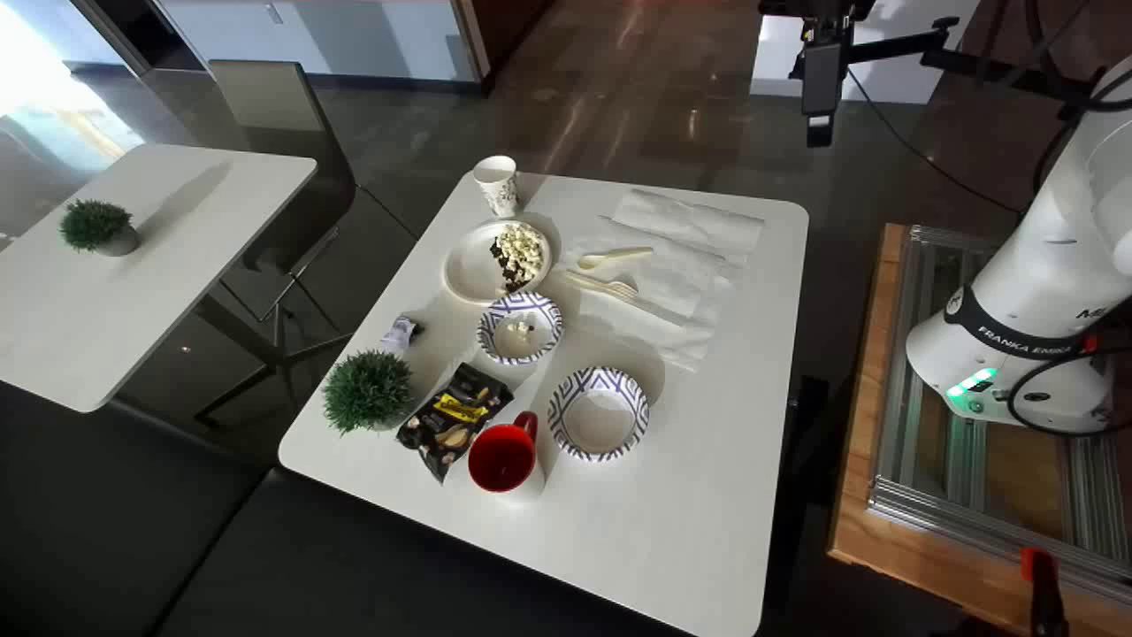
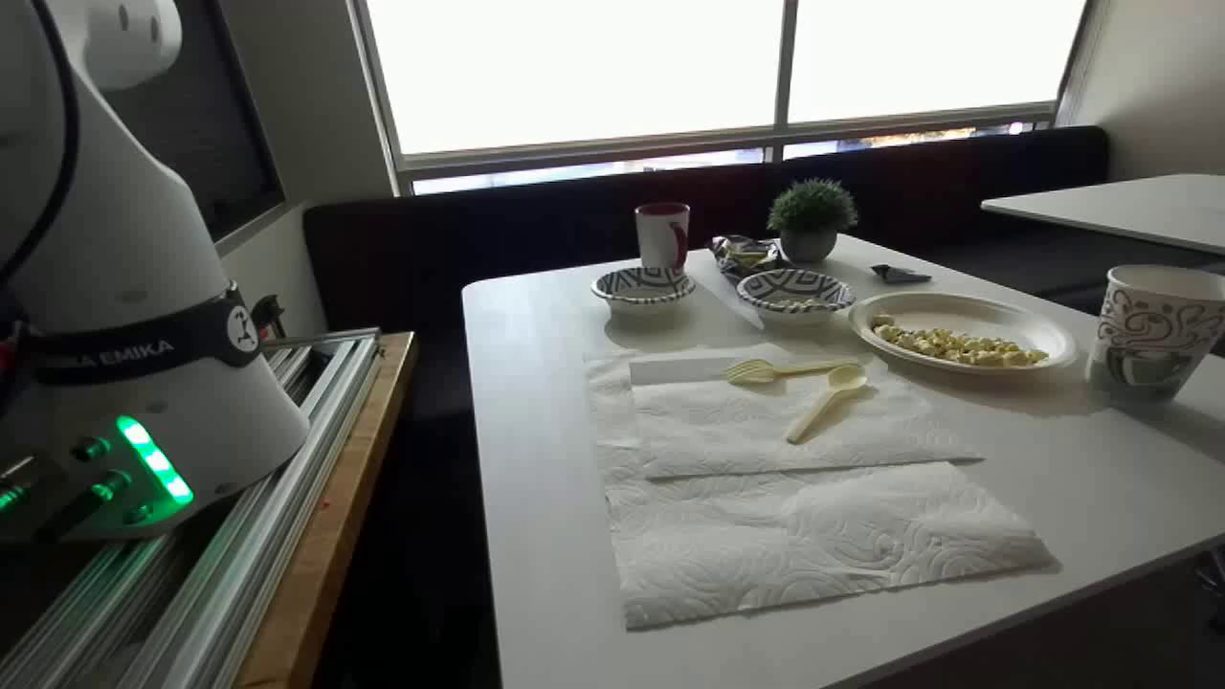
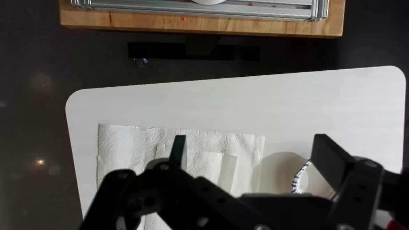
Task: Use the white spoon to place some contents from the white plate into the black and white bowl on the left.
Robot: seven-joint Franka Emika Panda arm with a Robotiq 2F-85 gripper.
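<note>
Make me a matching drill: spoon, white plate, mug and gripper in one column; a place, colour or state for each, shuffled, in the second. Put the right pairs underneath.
Column one
1. spoon
2. white plate
3. mug
4. gripper

Column two
A. red inside
B. lying on the paper towels
C. standing wide open
D. bearing a heap of pale and dark pieces

Right pairs: 1-B, 2-D, 3-A, 4-C

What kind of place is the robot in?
It's probably a break room or café corner, though I can't be sure. A long dark bench runs under the window, a second table stands nearby, and a white plate holds what looks like popcorn.
</note>
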